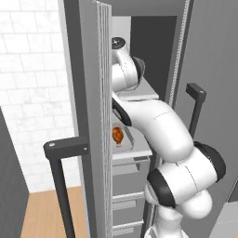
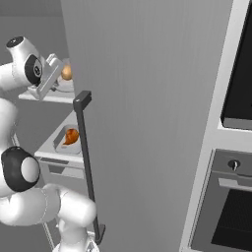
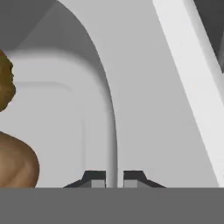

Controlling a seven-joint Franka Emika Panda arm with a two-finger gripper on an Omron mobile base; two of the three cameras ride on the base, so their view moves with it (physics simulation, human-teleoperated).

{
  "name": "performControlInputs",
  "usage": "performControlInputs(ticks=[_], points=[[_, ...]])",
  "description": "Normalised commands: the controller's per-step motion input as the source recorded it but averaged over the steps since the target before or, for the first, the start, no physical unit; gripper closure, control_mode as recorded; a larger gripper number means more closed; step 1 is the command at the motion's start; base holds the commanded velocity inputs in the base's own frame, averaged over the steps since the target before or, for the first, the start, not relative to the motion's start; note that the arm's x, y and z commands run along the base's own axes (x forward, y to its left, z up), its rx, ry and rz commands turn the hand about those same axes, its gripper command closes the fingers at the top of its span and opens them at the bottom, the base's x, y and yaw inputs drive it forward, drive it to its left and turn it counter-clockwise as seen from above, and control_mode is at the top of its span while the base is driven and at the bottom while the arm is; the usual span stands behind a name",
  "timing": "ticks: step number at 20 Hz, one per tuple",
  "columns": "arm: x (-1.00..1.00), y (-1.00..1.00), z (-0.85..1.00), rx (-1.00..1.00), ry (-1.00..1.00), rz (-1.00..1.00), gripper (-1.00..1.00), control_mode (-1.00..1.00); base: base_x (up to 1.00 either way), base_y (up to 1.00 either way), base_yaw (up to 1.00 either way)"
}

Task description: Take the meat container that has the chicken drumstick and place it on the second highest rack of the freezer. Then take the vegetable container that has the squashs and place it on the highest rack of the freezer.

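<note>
Inside the open freezer [image 1: 209, 69], the vegetable container [image 2: 63, 86] with a yellow-orange squash [image 2: 66, 73] sits at the level of the upper pale shelf [image 2: 44, 97]. In the hand view my gripper [image 3: 113, 179] is shut on that container's thin rim, with its grey wall [image 3: 65, 109] and the squash [image 3: 13, 162] to the left. One shelf lower, the meat container [image 2: 61, 145] holds the reddish-brown chicken drumstick [image 2: 72, 136]. From the left base camera, the drumstick [image 1: 118, 135] lies in its tray [image 1: 124, 142] below my arm.
The door [image 2: 147, 98] with its black bar handle [image 2: 84, 162] stands shut close on my right. A second, open door and handle [image 1: 65, 153] flank the left. Grey drawers [image 1: 130, 176] sit under the shelves. An oven column [image 2: 231, 197] stands at the far right.
</note>
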Motion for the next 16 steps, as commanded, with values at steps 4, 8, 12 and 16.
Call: performControlInputs(ticks=[4, 8, 12, 16], points=[[0.64, 0.0, -0.44, 0.02, 0.09, -0.04, 1.0, -1.0, 0.0, 0.0, 0.0], [0.07, 0.11, -0.09, 0.01, 0.02, 0.0, -1.0, -1.0, 0.0, 0.0, 0.0], [-0.32, 0.19, 0.02, 0.0, -0.1, 0.0, -1.0, -1.0, 0.0, 0.0, 0.0], [-0.52, 0.04, 0.17, 0.0, -0.26, 0.0, -1.0, -1.0, 0.0, 0.0, 0.0]])
